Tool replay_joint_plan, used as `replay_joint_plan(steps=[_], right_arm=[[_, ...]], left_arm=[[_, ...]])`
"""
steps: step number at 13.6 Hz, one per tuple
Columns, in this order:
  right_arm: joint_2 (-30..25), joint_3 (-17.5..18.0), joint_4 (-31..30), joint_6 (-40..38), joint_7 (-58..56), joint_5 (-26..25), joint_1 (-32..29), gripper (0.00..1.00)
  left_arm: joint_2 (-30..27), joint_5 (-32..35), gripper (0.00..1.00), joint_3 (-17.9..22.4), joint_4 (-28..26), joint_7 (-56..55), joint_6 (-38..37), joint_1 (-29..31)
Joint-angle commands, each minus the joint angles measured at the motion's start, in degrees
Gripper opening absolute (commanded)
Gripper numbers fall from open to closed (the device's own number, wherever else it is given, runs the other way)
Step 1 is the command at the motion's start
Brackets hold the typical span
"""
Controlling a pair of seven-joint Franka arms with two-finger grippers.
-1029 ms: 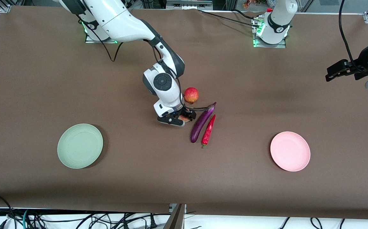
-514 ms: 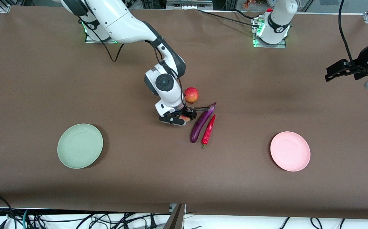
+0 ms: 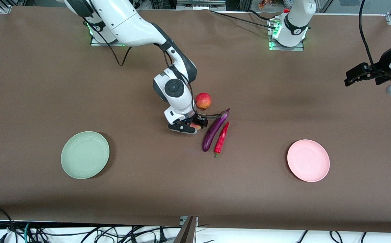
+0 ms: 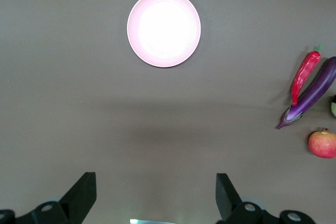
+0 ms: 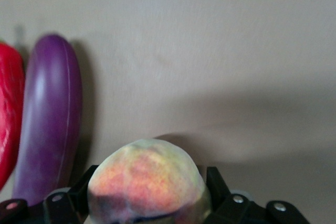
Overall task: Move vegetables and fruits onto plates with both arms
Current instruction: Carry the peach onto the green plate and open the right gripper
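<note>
My right gripper [image 3: 192, 127] [image 5: 151, 186] is down at the table's middle, shut on the orange-pink peach [image 3: 195, 127] [image 5: 149, 177], which fills the gap between its fingers. Close beside it lie the purple eggplant [image 3: 213, 131] [image 5: 50, 124] and the red chili [image 3: 222, 138] [image 5: 8, 119], side by side. The round red fruit [image 3: 203, 100] [image 4: 322, 144] sits farther from the front camera than the peach. The green plate [image 3: 85, 154] lies toward the right arm's end, the pink plate [image 3: 308, 160] [image 4: 164, 28] toward the left arm's end. My left gripper [image 3: 357, 74] [image 4: 155, 190] hangs open and holds nothing, high over the left arm's end.
Brown cloth covers the whole table [image 3: 283, 101]. Black cables trail from the arm bases along the edge farthest from the front camera, and more cables hang below the near edge.
The right gripper's fingers have closed onto the peach, and its wrist shifted slightly. The left arm has hardly moved.
</note>
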Motion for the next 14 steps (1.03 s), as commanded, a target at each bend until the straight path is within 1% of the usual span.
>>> replay_joint_plan(steps=[1, 2, 3, 5, 6, 7, 8, 9, 10, 11, 13, 14], right_arm=[[-3.2, 0.6, -0.1, -3.1, -5.1, -0.3, -3.7, 0.38], [-4.4, 0.6, 0.0, -6.8, -8.0, -0.2, -5.2, 0.38], [-5.1, 0.6, 1.0, -10.5, -11.4, -0.2, -7.1, 0.38], [-6.1, 0.1, 4.6, -20.7, -18.9, -0.2, -10.9, 0.39], [-6.8, -0.2, 5.0, -24.1, -21.3, -1.0, -12.4, 0.39], [-8.3, -2.0, 4.4, -26.5, -24.0, -1.2, -13.8, 0.39], [-8.9, -4.9, 4.2, -30.0, -28.0, -1.3, -14.2, 0.39], [-9.1, -8.8, 4.3, -33.1, -33.2, -1.2, -14.4, 0.39], [-9.1, -12.3, 4.2, -33.7, -38.4, -1.0, -14.5, 0.39], [-8.9, -14.7, 3.9, -33.6, -43.4, -0.7, -15.6, 0.4], [-8.5, -15.0, 3.9, -32.6, -51.4, -0.2, -21.7, 0.4], [-7.5, -14.9, 3.9, -31.3, -55.3, 0.0, -24.8, 0.4]], left_arm=[[-0.1, 0.2, 1.0, -0.1, 0.3, 0.4, 0.1, 0.0], [0.0, 0.2, 1.0, -0.1, 0.3, 0.4, 0.0, 0.1], [0.0, 0.2, 1.0, -0.1, 0.3, 0.4, 0.1, 0.1], [-0.1, 0.2, 1.0, -0.1, 0.3, 0.4, 0.1, 0.0], [0.0, 0.2, 1.0, -0.1, 0.3, 0.4, 0.1, -0.1], [0.0, 0.2, 1.0, -0.1, 0.3, 0.4, 0.1, -0.1], [0.0, 0.2, 1.0, -0.1, 0.3, 0.4, 0.1, -0.1], [0.0, 0.2, 1.0, -0.1, 0.3, 0.4, 0.1, 0.0], [-0.1, 0.1, 1.0, -0.1, 0.3, 0.4, 0.0, 0.0], [-0.1, 0.1, 1.0, -0.1, 0.3, 0.4, 0.0, 0.0], [0.2, -0.4, 1.0, -0.1, 0.9, 0.4, 0.3, 0.0], [0.3, -0.4, 1.0, -0.1, 1.0, 0.4, 0.3, -0.2]])
